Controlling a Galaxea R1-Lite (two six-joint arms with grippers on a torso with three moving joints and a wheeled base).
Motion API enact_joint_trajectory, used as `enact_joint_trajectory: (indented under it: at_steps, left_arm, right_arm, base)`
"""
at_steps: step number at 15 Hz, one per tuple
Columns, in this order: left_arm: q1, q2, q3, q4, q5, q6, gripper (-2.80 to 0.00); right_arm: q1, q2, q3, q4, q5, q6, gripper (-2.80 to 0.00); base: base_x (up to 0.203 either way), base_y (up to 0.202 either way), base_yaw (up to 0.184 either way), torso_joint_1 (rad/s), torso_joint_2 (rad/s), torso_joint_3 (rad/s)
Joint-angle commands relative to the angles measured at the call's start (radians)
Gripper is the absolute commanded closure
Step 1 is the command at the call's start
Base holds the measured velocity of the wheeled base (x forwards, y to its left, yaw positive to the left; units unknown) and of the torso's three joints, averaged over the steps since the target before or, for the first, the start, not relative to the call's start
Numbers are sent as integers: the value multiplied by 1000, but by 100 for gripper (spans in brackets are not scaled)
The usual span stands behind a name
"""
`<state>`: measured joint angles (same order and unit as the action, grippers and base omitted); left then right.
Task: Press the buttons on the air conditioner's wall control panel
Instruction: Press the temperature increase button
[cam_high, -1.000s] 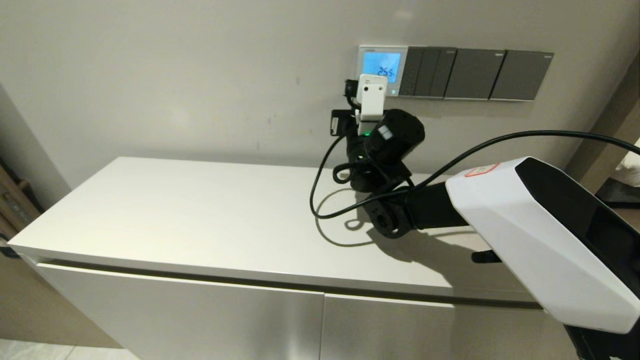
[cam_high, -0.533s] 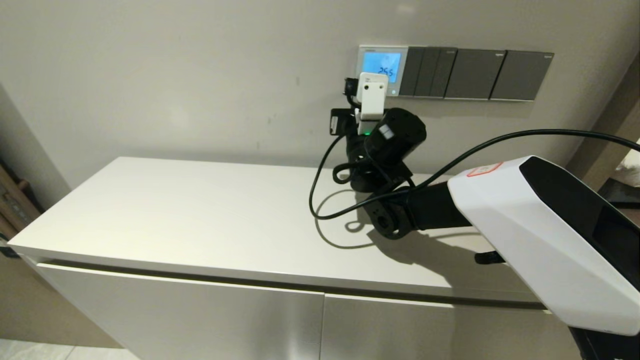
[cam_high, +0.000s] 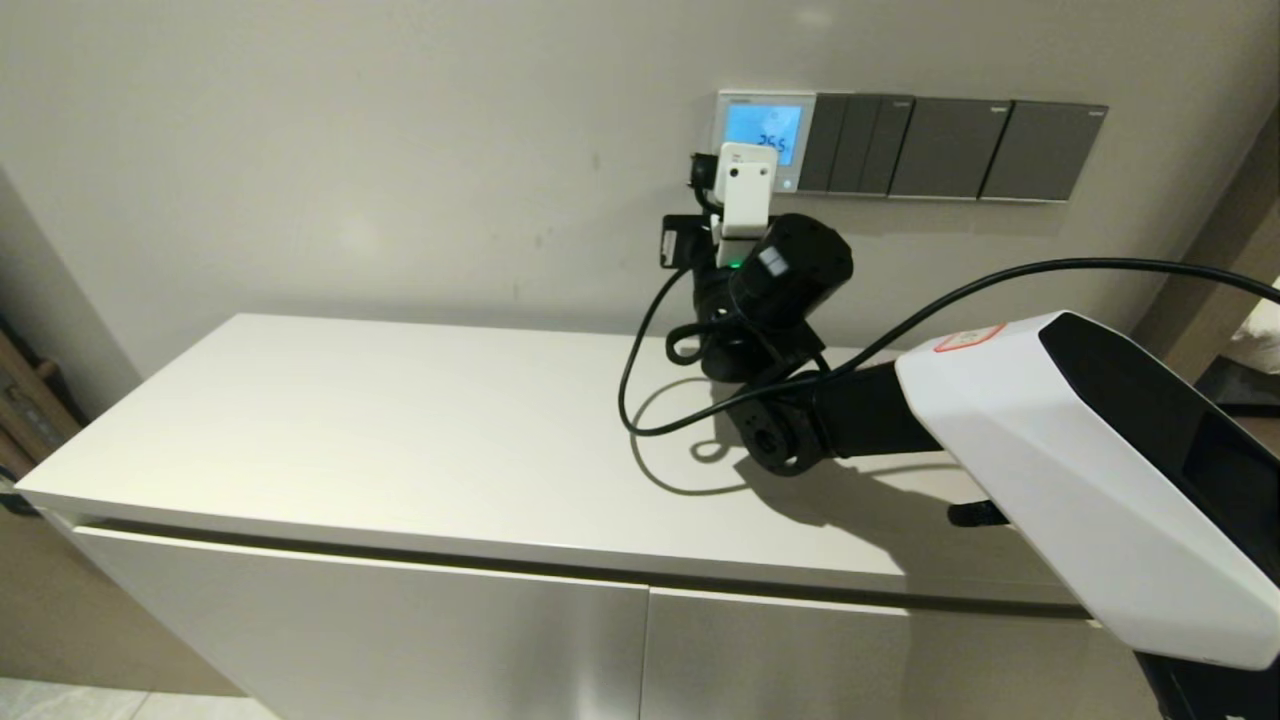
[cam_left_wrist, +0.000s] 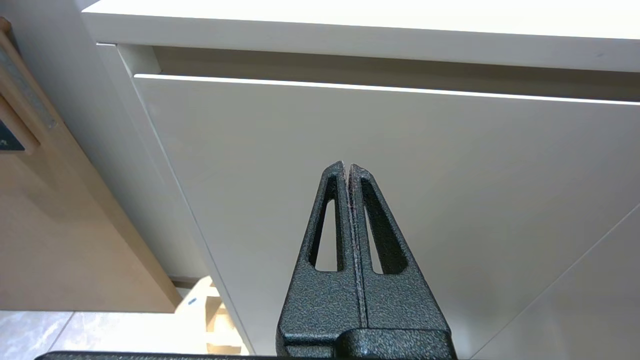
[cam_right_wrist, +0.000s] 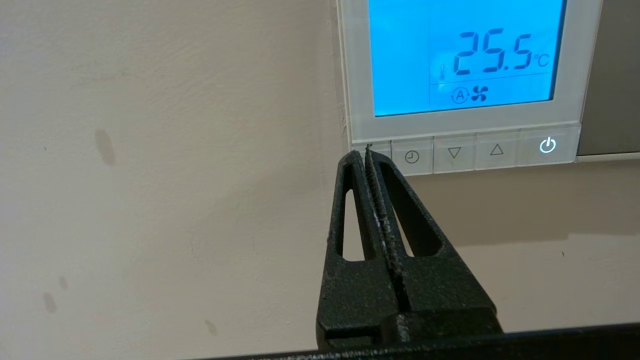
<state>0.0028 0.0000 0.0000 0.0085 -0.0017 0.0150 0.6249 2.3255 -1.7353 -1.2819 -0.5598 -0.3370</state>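
Note:
The white control panel (cam_high: 764, 135) hangs on the wall, its blue-lit screen (cam_right_wrist: 462, 52) reading 25.5 °C. A row of small buttons (cam_right_wrist: 475, 151) runs along its bottom edge; the power button (cam_right_wrist: 547, 145) at one end is lit. My right gripper (cam_right_wrist: 366, 150) is shut and empty, its tip over the leftmost button, which it mostly hides. I cannot tell if it touches. In the head view the wrist (cam_high: 745, 190) hides the fingers. My left gripper (cam_left_wrist: 347, 166) is shut and empty, parked low in front of the cabinet door.
Dark grey switch plates (cam_high: 950, 148) adjoin the panel on the right. A white cabinet top (cam_high: 400, 440) lies below the wall, with the right arm (cam_high: 1080, 480) and its black cable (cam_high: 640, 380) over it. A wooden piece (cam_left_wrist: 50, 240) stands beside the cabinet.
The right wrist has barely moved. The left arm has not moved.

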Motion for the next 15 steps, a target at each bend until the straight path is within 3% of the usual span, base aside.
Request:
enact_joint_trajectory:
  at_steps: [1, 15]
  left_arm:
    - [0, 0, 0, 0, 0, 0, 0]
    - [0, 1, 0, 1, 0, 0, 0]
  right_arm:
    - [1, 0, -1, -7, -3, -2, 0]
    - [-8, 20, -29, 7, -2, -2, 0]
  base:
    - [0, 0, 0, 0, 0, 0]
    - [0, 0, 0, 0, 0, 0]
